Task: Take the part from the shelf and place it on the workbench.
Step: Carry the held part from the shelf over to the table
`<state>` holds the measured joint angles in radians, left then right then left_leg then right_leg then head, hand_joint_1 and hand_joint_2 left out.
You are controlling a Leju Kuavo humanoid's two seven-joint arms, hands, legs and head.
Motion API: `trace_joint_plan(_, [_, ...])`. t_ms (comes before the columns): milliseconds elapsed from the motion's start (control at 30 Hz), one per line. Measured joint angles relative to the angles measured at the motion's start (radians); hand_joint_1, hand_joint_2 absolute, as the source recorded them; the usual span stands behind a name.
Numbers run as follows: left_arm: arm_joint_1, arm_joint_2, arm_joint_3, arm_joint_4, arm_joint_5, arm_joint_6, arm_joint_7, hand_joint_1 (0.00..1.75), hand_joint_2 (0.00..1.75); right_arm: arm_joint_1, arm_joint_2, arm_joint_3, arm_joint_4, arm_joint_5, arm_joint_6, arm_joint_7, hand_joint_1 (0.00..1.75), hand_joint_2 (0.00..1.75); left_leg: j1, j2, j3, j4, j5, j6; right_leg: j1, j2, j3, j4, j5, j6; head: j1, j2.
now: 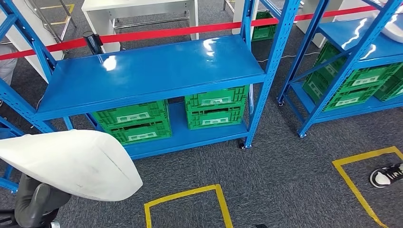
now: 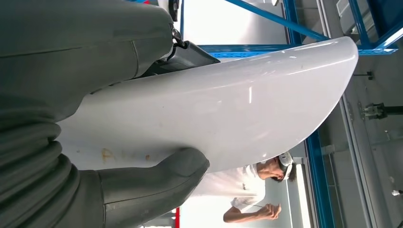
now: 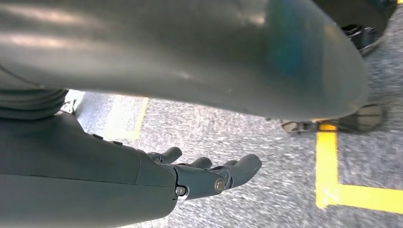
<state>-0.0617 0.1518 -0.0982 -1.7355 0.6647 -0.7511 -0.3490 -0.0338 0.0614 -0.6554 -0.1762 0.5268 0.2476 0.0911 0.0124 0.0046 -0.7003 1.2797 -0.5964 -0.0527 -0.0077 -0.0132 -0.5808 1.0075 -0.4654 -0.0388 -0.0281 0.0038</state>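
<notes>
thumb (image 2: pixel 157 183): clamped under the white curved part (image 2: pixel 214 114), darker fingers on its other face
left hand (image 2: pixel 71 142): gripping that part, off the blue shelf (image 1: pixel 152 71), low beside it
right hand (image 3: pixel 204 175): loose, fingers apart, holding nothing
step: carrying; next up looks like finding the workbench

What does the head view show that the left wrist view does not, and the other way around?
Head view alone: the green crates under the blue shelf, the yellow floor markings, the red barrier tape and a shoe. Left wrist view alone: the left hand's thumb pressed against the part, and a person in white behind it. Both share the white part held by the left hand, and blue shelf framing.
</notes>
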Motion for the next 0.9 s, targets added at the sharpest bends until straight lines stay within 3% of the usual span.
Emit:
trace_joint_plan(67, [0.002, 0.000, -0.001, 0.000, 0.000, 0.000, 0.000, 1.75, 1.75, 0.000, 0.000, 0.000, 0.000, 0.000, 0.000, 0.000, 0.00, 0.00, 0.002, 0.000, 0.045, 0.001, 0.047, -0.002, -0.001, -0.001, -0.034, 0.006, 0.025, 0.005, 0.000, 0.000])
trace_joint_plan(100, [0.002, 0.000, -0.001, 0.000, 0.000, 0.000, 0.000, 1.75, 1.75, 0.000, 0.000, 0.000, 0.000, 0.000, 0.000, 0.000, 0.00, 0.00, 0.003, 0.000, 0.091, -0.047, 0.072, -0.002, -0.001, -0.001, -0.050, 0.011, 0.037, 0.008, 0.000, 0.000])
trace_joint_plan(167, [-0.001, 0.000, -0.002, -0.002, 0.000, 0.000, 0.000, 1.75, 1.75, 0.000, 0.000, 0.000, 0.000, -0.002, 0.000, 0.001, 0.00, 0.00, 0.001, -0.002, 0.196, -0.186, 0.062, 0.004, 0.000, 0.000, -0.073, 0.020, 0.056, 0.019, 0.000, 0.000])
trace_joint_plan(200, [-0.003, 0.000, -0.003, -0.002, 0.001, 0.000, 0.000, 1.75, 1.75, 0.000, 0.000, 0.000, 0.000, -0.003, 0.000, 0.003, 0.00, 0.00, -0.002, -0.003, 0.227, -0.238, 0.045, 0.009, 0.000, 0.000, -0.079, 0.022, 0.065, 0.025, 0.000, 0.000])
trace_joint_plan(233, [-0.005, 0.000, -0.003, -0.003, 0.001, -0.001, 0.000, 1.75, 1.75, 0.000, 0.000, 0.000, 0.000, -0.007, 0.000, 0.006, 0.00, 0.00, -0.005, -0.004, 0.239, -0.266, 0.032, 0.018, 0.000, 0.000, -0.081, 0.020, 0.075, 0.031, 0.001, 0.000])
trace_joint_plan(300, [-0.014, -0.003, -0.003, -0.002, 0.001, -0.004, 0.003, 1.75, 1.75, 0.001, 0.000, -0.001, 0.000, -0.015, -0.001, 0.013, 0.00, 0.00, -0.007, -0.001, 0.223, -0.273, 0.045, 0.039, -0.003, 0.001, -0.086, 0.017, 0.088, 0.045, 0.000, 0.000])
trace_joint_plan(333, [-0.021, -0.005, -0.004, -0.002, 0.003, -0.004, 0.008, 1.75, 1.75, 0.001, 0.000, -0.002, 0.000, -0.019, -0.001, 0.018, 0.00, 0.00, -0.007, 0.001, 0.212, -0.273, 0.056, 0.050, -0.005, 0.003, -0.093, 0.025, 0.072, 0.052, -0.001, 0.000])
trace_joint_plan(367, [-0.029, -0.007, -0.004, -0.001, 0.006, -0.004, 0.013, 1.75, 1.75, 0.002, 0.001, -0.002, 0.000, -0.020, -0.001, 0.023, 0.00, 0.00, -0.006, 0.003, 0.199, -0.274, 0.069, 0.060, -0.006, 0.004, -0.104, 0.052, 0.035, 0.058, -0.001, 0.000])
trace_joint_plan(400, [-0.037, -0.009, -0.004, 0.000, 0.010, -0.004, 0.019, 1.75, 1.75, 0.002, 0.001, -0.003, 0.000, -0.020, 0.000, 0.026, 0.00, 0.00, -0.005, 0.005, 0.183, -0.274, 0.083, 0.067, -0.007, 0.006, -0.118, 0.098, -0.019, 0.061, -0.001, 0.000])
trace_joint_plan(467, [-0.046, -0.010, -0.005, 0.004, 0.015, -0.003, 0.030, 1.75, 1.75, 0.001, 0.003, -0.003, 0.000, -0.019, 0.002, 0.026, 0.00, 0.00, -0.007, 0.005, 0.152, -0.273, 0.110, 0.071, -0.007, 0.009, -0.145, 0.224, -0.118, 0.066, 0.000, 0.000])
trace_joint_plan(500, [-0.048, -0.010, -0.005, 0.007, 0.016, -0.003, 0.032, 1.75, 1.75, 0.001, 0.003, -0.003, 0.000, -0.021, 0.002, 0.023, 0.00, 0.00, -0.009, 0.006, 0.134, -0.270, 0.125, 0.071, -0.007, 0.009, -0.148, 0.277, -0.134, 0.066, 0.000, 0.000])
trace_joint_plan(567, [-0.049, -0.009, -0.006, 0.010, 0.018, -0.003, 0.034, 1.75, 1.75, 0.000, 0.003, -0.004, 0.000, -0.027, 0.000, 0.016, 0.00, 0.00, -0.010, 0.006, 0.095, -0.263, 0.151, 0.068, -0.006, 0.010, -0.113, 0.300, -0.098, 0.064, 0.001, 0.000])
trace_joint_plan(600, [-0.049, -0.009, -0.006, 0.011, 0.021, -0.003, 0.033, 1.75, 1.75, 0.000, 0.003, -0.005, 0.000, -0.030, 0.000, 0.011, 0.00, 0.00, -0.010, 0.006, 0.076, -0.258, 0.163, 0.065, -0.005, 0.011, -0.069, 0.261, -0.069, 0.061, 0.001, 0.000])
trace_joint_plan(633, [-0.049, -0.008, -0.006, 0.010, 0.025, -0.003, 0.033, 1.75, 1.75, -0.001, 0.003, -0.006, -0.001, -0.034, -0.001, 0.005, 0.00, 0.00, -0.010, 0.006, 0.061, -0.252, 0.173, 0.061, -0.004, 0.011, -0.013, 0.194, -0.061, 0.055, 0.001, 0.000])
trace_joint_plan(700, [-0.050, -0.007, -0.006, 0.006, 0.035, -0.002, 0.033, 1.75, 1.75, -0.003, 0.004, -0.008, -0.001, -0.042, -0.001, -0.014, 0.00, 0.00, -0.011, 0.008, 0.043, -0.245, 0.190, 0.051, 0.002, 0.013, 0.083, 0.054, -0.083, 0.043, 0.001, 0.000])
trace_joint_plan(733, [-0.050, -0.006, -0.006, 0.004, 0.038, -0.001, 0.033, 1.75, 1.75, -0.005, 0.006, -0.011, -0.001, -0.046, -0.001, -0.023, 0.00, 0.00, -0.011, 0.009, 0.041, -0.245, 0.200, 0.045, 0.005, 0.014, 0.103, 0.015, -0.098, 0.037, 0.001, 0.000])
trace_joint_plan(800, [-0.046, -0.002, -0.005, 0.000, 0.042, 0.004, 0.033, 1.75, 1.75, -0.006, 0.011, -0.017, -0.001, -0.053, -0.001, -0.036, 0.00, 0.00, -0.009, 0.009, 0.039, -0.253, 0.218, 0.031, 0.008, 0.012, 0.098, -0.001, -0.089, 0.025, 0.002, 0.000])
trace_joint_plan(833, [-0.040, 0.001, -0.005, -0.003, 0.043, 0.006, 0.031, 1.75, 1.75, -0.006, 0.014, -0.020, -0.001, -0.055, -0.001, -0.040, 0.00, 0.00, -0.007, 0.007, 0.033, -0.250, 0.211, 0.025, 0.006, 0.010, 0.090, -0.003, -0.077, 0.017, 0.002, 0.000])
trace_joint_plan(867, [-0.032, 0.005, -0.004, -0.006, 0.044, 0.006, 0.028, 1.75, 1.75, -0.006, 0.017, -0.023, -0.001, -0.057, -0.001, -0.043, 0.00, 0.00, -0.006, 0.004, 0.024, -0.235, 0.186, 0.019, 0.004, 0.007, 0.080, -0.006, -0.063, 0.009, 0.002, 0.000])
trace_joint_plan(900, [-0.022, 0.011, -0.003, -0.011, 0.045, 0.002, 0.023, 1.75, 1.75, -0.006, 0.019, -0.026, -0.001, -0.057, -0.001, -0.046, 0.00, 0.00, -0.005, 0.002, 0.013, -0.201, 0.139, 0.013, 0.002, 0.004, 0.067, -0.009, -0.049, 0.002, 0.001, 0.000])
